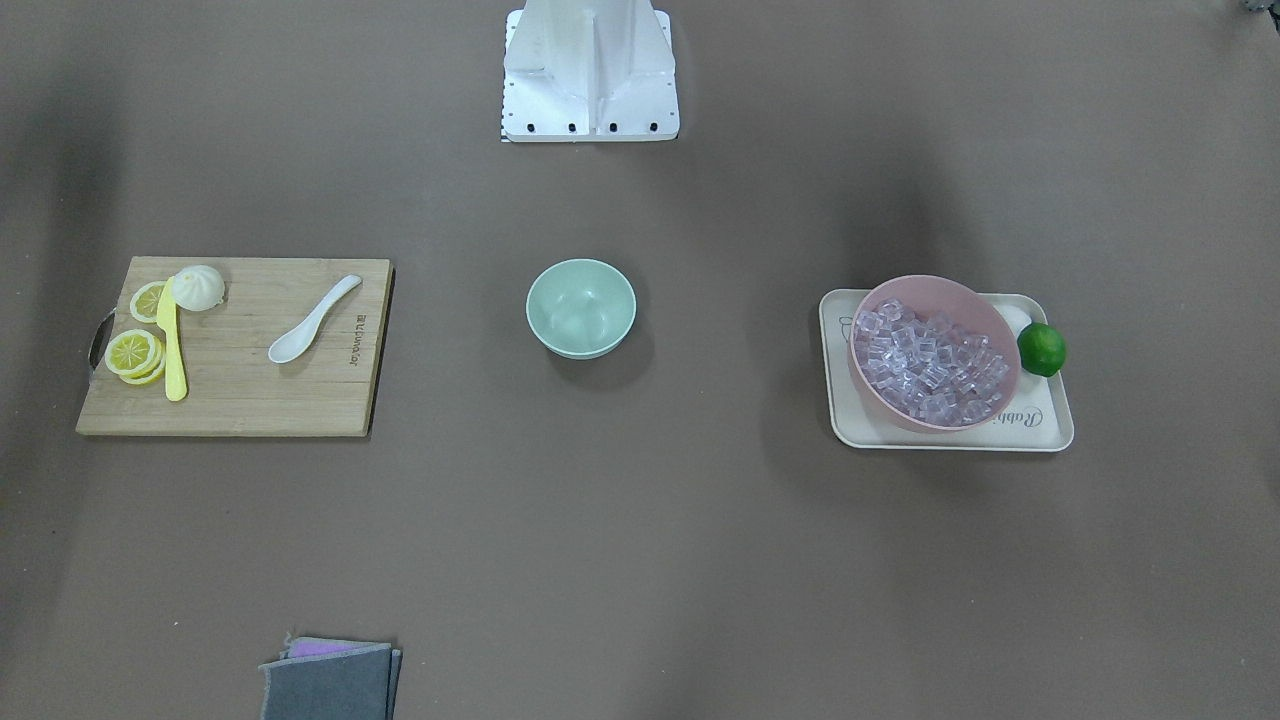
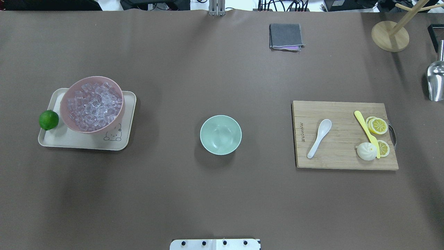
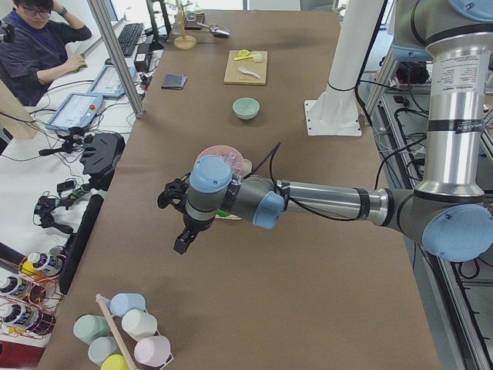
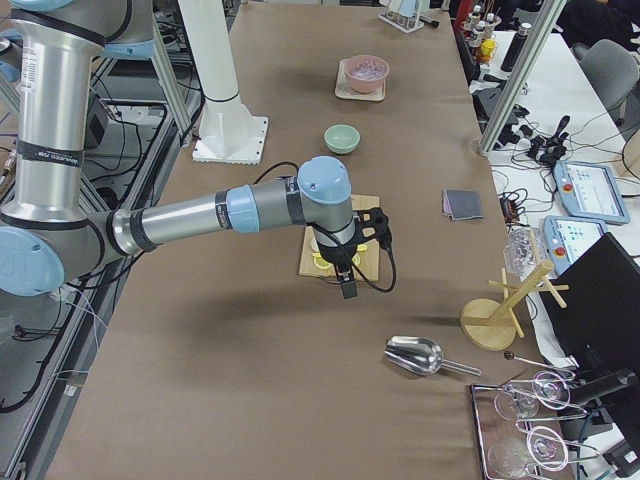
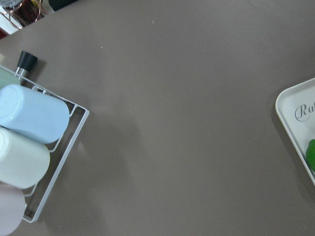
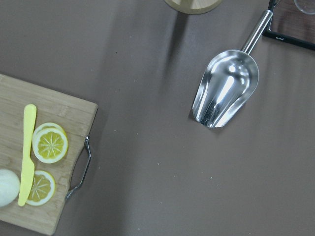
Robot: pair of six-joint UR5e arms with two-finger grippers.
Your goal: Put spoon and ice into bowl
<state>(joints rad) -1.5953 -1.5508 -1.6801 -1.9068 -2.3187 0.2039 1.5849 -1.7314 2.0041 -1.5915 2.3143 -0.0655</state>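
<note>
The white spoon (image 1: 310,322) lies on the wooden cutting board (image 1: 230,400); it also shows in the overhead view (image 2: 319,138). The mint-green bowl (image 1: 581,307) stands empty mid-table, also in the overhead view (image 2: 221,134). The ice (image 1: 930,365) fills a pink bowl (image 2: 69,116) on a cream tray (image 2: 69,140). My left gripper (image 3: 183,240) hovers over bare table short of the tray, only in the left side view. My right gripper (image 4: 347,285) hangs over bare table just past the board's near end, only in the right side view. Both are open.
A lime (image 1: 1041,349) sits on the tray's edge. A yellow knife (image 1: 172,345), lemon slices and a bun lie on the board. A folded grey cloth (image 2: 285,36), a metal scoop (image 6: 226,88) and a wooden stand (image 2: 390,36) are farther out. A rack of cups (image 5: 29,142) is beyond the tray.
</note>
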